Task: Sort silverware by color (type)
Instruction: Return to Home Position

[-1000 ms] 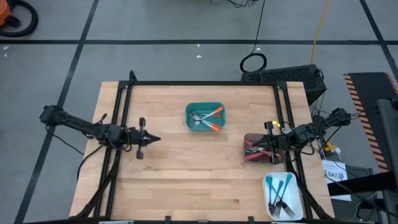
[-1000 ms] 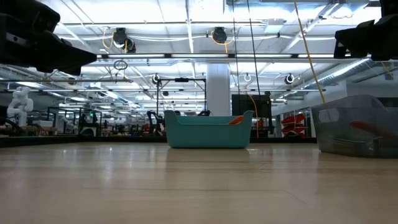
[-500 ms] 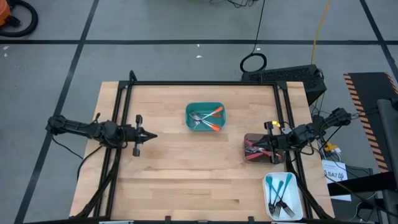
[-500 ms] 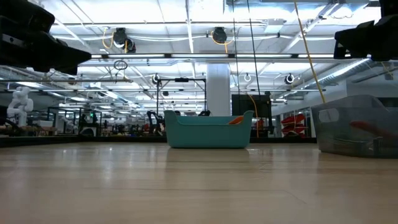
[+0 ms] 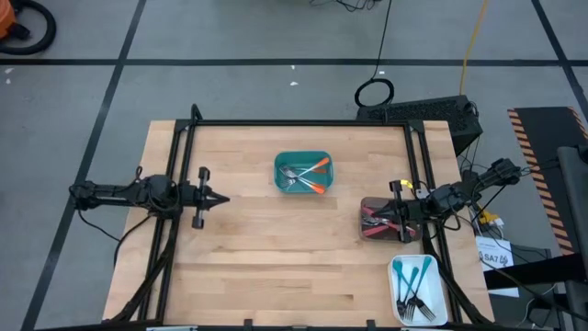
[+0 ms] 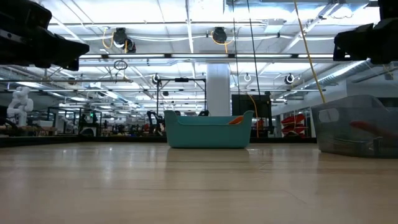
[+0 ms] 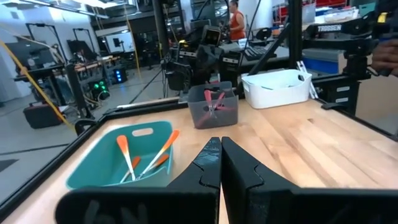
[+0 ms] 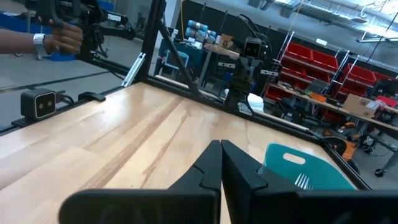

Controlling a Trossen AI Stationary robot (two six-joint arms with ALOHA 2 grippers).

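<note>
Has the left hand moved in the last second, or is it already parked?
Yes. In the high view the left hand has drawn back leftward, widening its gap from the teal bin, which has stayed put.

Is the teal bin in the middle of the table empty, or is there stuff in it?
Not empty. The teal bin holds orange-handled forks; the high view shows them lying inside it.

Fig. 1. I am looking down on a light wooden table (image 5: 276, 248) that is carrying three bins. The teal bin (image 5: 278, 175) is sitting centrally. A dark translucent bin (image 5: 366, 204) is resting nearer and rightward of it, and a white bin (image 5: 393, 290) is lying beyond that, at the table's corner.
</note>
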